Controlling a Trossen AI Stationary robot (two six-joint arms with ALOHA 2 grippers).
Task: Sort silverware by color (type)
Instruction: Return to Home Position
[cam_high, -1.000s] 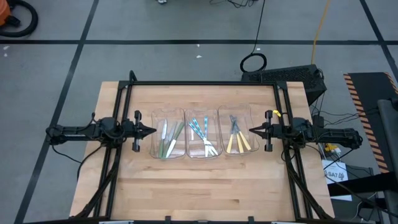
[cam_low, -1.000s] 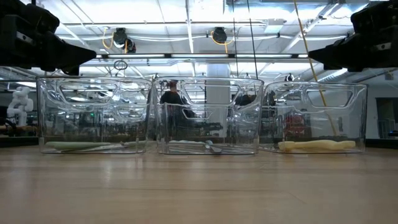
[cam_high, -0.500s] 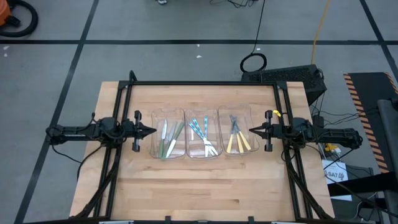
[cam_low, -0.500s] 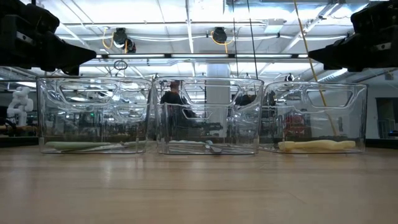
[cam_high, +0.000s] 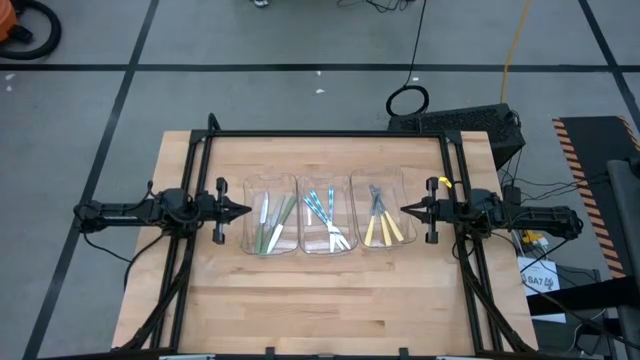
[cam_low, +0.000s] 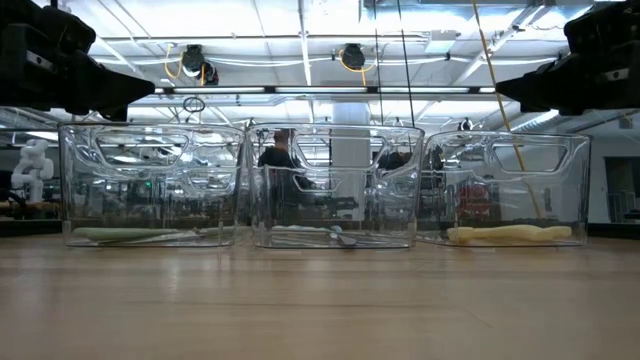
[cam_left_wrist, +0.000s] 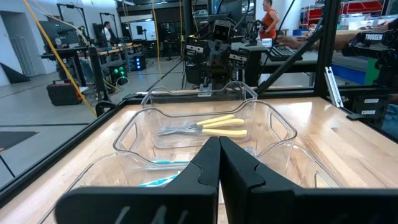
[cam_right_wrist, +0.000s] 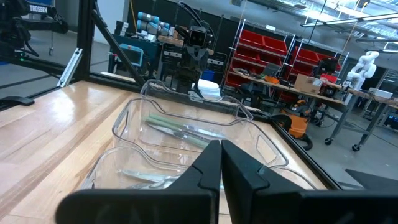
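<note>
Sorting is looking done: the green silverware (cam_high: 270, 225) is lying in the left bin (cam_high: 254, 195), the blue silverware (cam_high: 322, 208) in the middle bin (cam_high: 305, 240) and the yellow silverware (cam_high: 385, 230) in the right bin (cam_high: 395, 195), with none left on the bench (cam_high: 320, 300). The left gripper (cam_high: 243, 211) and right gripper (cam_high: 405, 211) are hovering beside the bins, closed and empty.

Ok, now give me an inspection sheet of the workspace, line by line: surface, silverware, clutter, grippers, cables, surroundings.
Surface: wooden table carrying a left bin, middle bin and right bin, side by side.
Job's things: green-handled silverware in the left bin, blue-handled silverware in the middle bin, yellow-handled silverware in the right bin; none loose.
Clutter: nothing seen.
Grippers: left gripper beside the left bin, right gripper beside the right bin; fingers shut, empty.
Cables: black coil and yellow cable on the floor.
Surroundings: taped grey floor; person beyond the table.
</note>
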